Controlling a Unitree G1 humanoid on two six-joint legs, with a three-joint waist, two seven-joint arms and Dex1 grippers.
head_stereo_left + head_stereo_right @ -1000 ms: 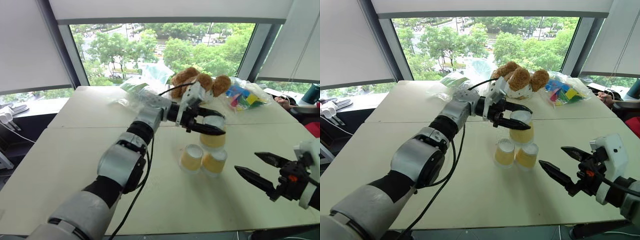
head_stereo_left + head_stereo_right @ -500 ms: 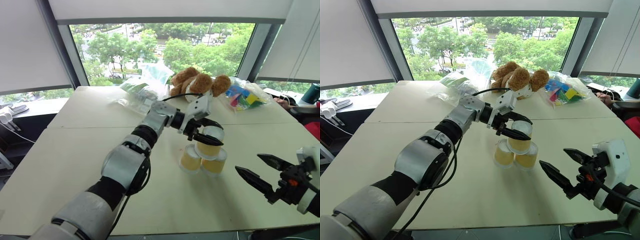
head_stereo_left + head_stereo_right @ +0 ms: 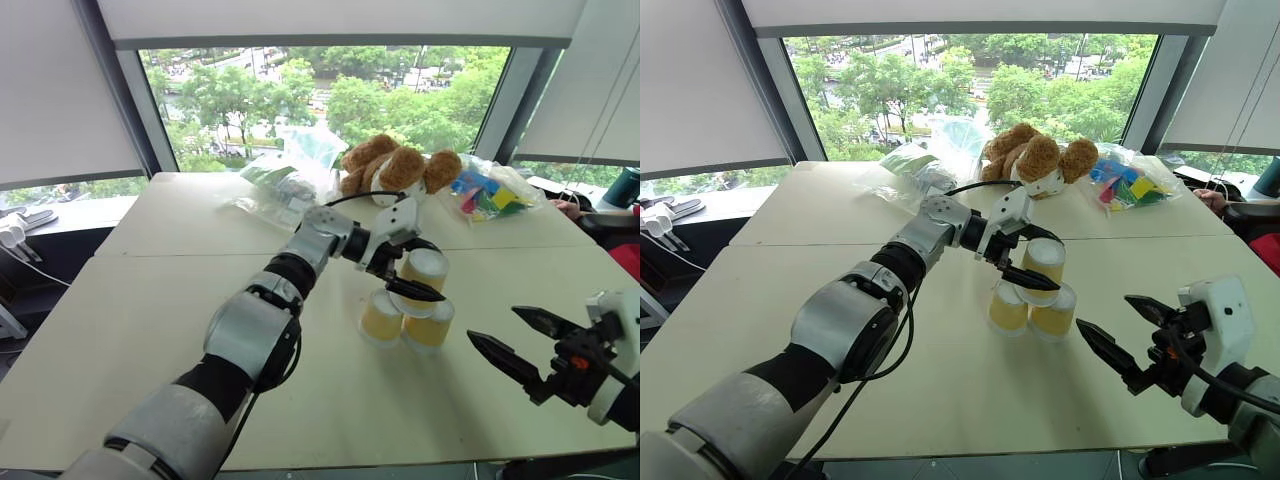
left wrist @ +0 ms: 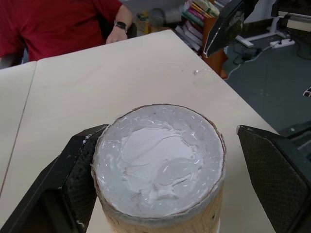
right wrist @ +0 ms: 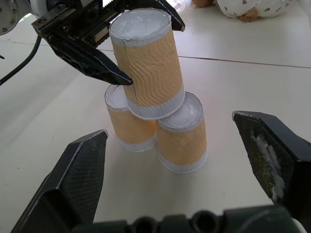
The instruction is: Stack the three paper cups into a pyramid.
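Note:
Three yellow-orange paper cups stand upside down as a pyramid on the pale table (image 3: pixel 150 320). Two lower cups (image 3: pixel 381 318) (image 3: pixel 428 328) sit side by side, and the top cup (image 3: pixel 422 274) rests across their white bases. My left gripper (image 3: pixel 432 272) is open around the top cup. In the left wrist view one finger (image 4: pixel 82 165) lies against the cup (image 4: pixel 158 160) and the other finger (image 4: pixel 277 170) stands well off it. My right gripper (image 3: pixel 492 326) hangs open to the right of the stack, nearer the table's front edge, holding nothing.
A brown teddy bear (image 3: pixel 400 165), clear plastic bags (image 3: pixel 290 170) and a bag of coloured pieces (image 3: pixel 490 192) lie at the table's far side. A person in a red top (image 4: pixel 58 19) sits at the table's right end.
The left gripper lowered the top cup onto the two lower cups, then opened its fingers. The right gripper stayed where it was, open.

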